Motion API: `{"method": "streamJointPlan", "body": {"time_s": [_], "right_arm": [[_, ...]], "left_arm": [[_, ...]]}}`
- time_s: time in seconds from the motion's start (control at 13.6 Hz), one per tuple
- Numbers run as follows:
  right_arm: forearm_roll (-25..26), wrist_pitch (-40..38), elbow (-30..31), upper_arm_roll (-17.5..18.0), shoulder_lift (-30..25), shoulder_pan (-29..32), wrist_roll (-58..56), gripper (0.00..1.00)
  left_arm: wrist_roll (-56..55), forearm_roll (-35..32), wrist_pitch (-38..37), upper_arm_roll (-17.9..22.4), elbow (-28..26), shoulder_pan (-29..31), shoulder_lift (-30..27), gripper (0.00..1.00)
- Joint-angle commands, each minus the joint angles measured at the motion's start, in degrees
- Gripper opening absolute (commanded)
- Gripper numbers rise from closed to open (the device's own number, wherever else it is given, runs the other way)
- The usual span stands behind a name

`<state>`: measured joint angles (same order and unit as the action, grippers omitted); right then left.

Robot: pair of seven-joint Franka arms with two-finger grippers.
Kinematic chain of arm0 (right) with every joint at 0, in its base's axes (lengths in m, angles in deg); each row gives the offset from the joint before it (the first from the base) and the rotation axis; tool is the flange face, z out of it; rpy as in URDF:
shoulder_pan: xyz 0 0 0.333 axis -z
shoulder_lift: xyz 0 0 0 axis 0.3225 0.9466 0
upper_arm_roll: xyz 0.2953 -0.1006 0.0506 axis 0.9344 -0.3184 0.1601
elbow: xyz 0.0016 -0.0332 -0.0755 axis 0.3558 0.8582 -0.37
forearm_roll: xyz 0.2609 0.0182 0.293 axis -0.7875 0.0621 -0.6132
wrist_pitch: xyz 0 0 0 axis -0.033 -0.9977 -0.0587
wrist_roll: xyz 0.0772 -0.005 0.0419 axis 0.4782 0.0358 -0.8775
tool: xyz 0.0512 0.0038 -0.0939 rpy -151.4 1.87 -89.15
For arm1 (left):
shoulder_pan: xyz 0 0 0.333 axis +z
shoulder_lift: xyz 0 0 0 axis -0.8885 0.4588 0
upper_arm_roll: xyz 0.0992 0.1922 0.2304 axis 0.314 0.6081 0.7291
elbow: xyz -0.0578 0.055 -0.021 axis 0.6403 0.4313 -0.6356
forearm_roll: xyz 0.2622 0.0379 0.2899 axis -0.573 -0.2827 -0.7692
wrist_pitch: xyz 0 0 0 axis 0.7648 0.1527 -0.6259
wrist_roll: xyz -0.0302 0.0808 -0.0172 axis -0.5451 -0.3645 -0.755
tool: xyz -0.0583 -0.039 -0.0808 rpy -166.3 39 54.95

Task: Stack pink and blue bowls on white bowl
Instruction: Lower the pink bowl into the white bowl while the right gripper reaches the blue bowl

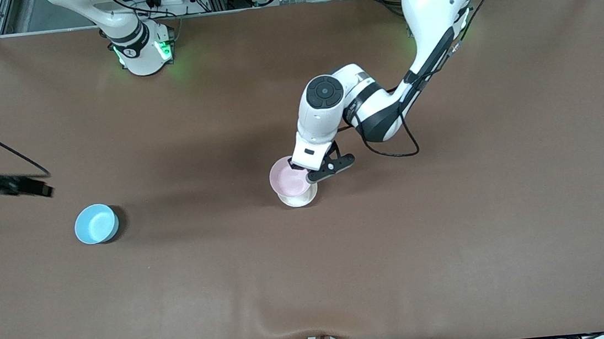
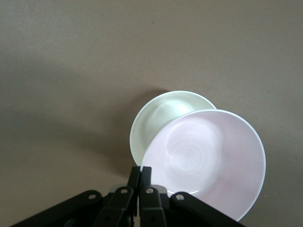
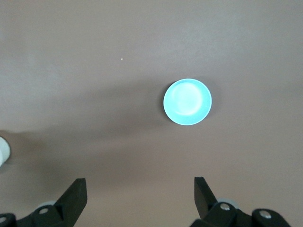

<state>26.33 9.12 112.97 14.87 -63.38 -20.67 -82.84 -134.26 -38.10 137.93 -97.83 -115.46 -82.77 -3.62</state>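
The left gripper is pinched shut on the rim of the pink bowl, holding it tilted above the white bowl, which sits on the brown table near its middle; the pink bowl overlaps the white bowl without being seated in it. The right gripper hangs with its fingers spread wide over the right arm's end of the table, where the blue bowl rests upright, well apart from the other two bowls

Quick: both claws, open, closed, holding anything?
Left claw: shut on pink bowl, over white bowl.
Right claw: open, empty, above blue bowl.
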Motion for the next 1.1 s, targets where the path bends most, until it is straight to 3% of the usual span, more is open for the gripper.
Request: {"method": "streamJointPlan", "body": {"time_s": [0.0,0.29,0.51,0.59,0.81,0.95,1.03], "right_arm": [[-0.73,-0.40,-1.35,-0.24,6.29,0.53,-0.43,1.00],[-0.38,3.29,-1.26,-0.24,15.88,0.80,-6.63,1.00],[-0.20,9.34,0.66,-0.24,18.09,2.28,-18.25,1.00],[-0.55,11.10,1.98,-0.15,18.27,3.60,-19.06,1.00],[-0.38,11.38,4.45,-0.24,18.45,5.19,-23.70,1.00],[-0.12,12.87,4.89,-0.24,19.50,7.81,-26.70,1.00],[-0.12,13.31,6.72,-0.24,19.42,8.35,-27.23,1.00]], "left_arm": [[-1.80,-3.19,0.33,0.61,1.34,-0.84,1.99,0.00],[-1.80,-3.54,0.51,0.61,1.60,-1.28,3.58,0.00],[-3.20,-3.63,0.51,0.61,1.52,-1.37,4.19,0.00],[-3.21,-3.72,0.51,0.61,1.60,-1.19,4.02,0.18],[-3.21,-3.72,0.51,0.61,1.78,-0.84,3.76,0.27],[-3.30,-3.63,0.51,0.61,1.87,-0.49,3.23,0.57],[-3.30,-3.63,0.51,0.61,1.78,-0.31,2.79,0.93]]}}
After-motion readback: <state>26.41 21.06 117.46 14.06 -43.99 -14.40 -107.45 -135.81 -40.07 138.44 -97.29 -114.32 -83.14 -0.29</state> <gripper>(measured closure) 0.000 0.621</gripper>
